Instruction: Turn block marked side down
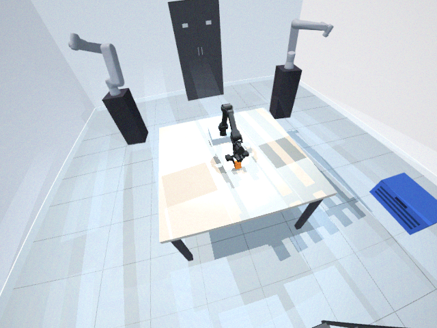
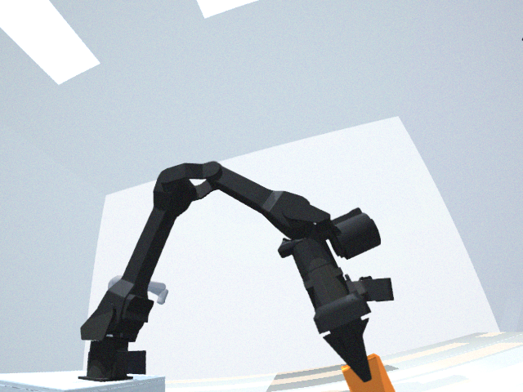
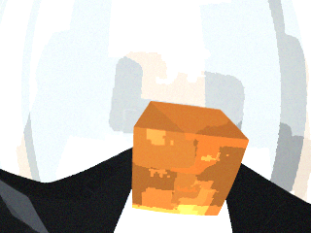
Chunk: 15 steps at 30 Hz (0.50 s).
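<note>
The orange block [image 1: 237,165] [image 2: 382,376] [image 3: 182,170] is between the fingers of my gripper [image 1: 237,162] [image 2: 366,377] [image 3: 182,159], which is shut on it. In the exterior view the block leans with the tilted gripper, and its lower end is cut off by the frame edge. It looks raised a little above the table [image 1: 192,219]. In the wrist view one finger is on each side of the block, and its upper and near faces show patchy light. I cannot tell which face is marked.
My arm's base stands on a pale box [image 1: 218,138] [image 2: 147,385] at the table's back. Patches of light and shadow cross the tabletop. Away from the table are two grey arms on dark pedestals [image 1: 126,116] [image 1: 285,89], a dark cabinet [image 1: 203,70] and a blue box [image 1: 405,197].
</note>
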{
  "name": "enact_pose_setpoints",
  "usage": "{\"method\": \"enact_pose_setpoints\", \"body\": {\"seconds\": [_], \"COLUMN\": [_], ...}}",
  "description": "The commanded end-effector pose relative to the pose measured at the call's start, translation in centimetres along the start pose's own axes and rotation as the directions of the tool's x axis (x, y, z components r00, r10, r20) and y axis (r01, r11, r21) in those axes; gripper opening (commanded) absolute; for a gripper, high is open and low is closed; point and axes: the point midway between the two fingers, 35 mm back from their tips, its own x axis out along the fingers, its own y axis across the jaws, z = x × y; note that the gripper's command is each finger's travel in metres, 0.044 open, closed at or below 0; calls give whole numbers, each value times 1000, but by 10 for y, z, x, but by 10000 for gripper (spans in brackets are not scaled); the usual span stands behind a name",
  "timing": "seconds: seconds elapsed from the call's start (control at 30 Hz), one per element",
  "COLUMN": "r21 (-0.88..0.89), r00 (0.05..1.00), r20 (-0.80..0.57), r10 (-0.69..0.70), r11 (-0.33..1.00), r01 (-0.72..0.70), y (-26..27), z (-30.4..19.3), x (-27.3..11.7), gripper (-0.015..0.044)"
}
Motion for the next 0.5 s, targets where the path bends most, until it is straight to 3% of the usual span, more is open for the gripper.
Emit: {"method": "enact_pose_setpoints", "body": {"seconds": [0.0, 0.47], "r21": [4, 5], "r00": [997, 961], "r20": [73, 275], "r10": [-4, -4], "r11": [1000, 1000], "r01": [4, 3], "y": [0, 0], "z": [1, -5], "x": [-1, -3], "gripper": [0, 0]}}
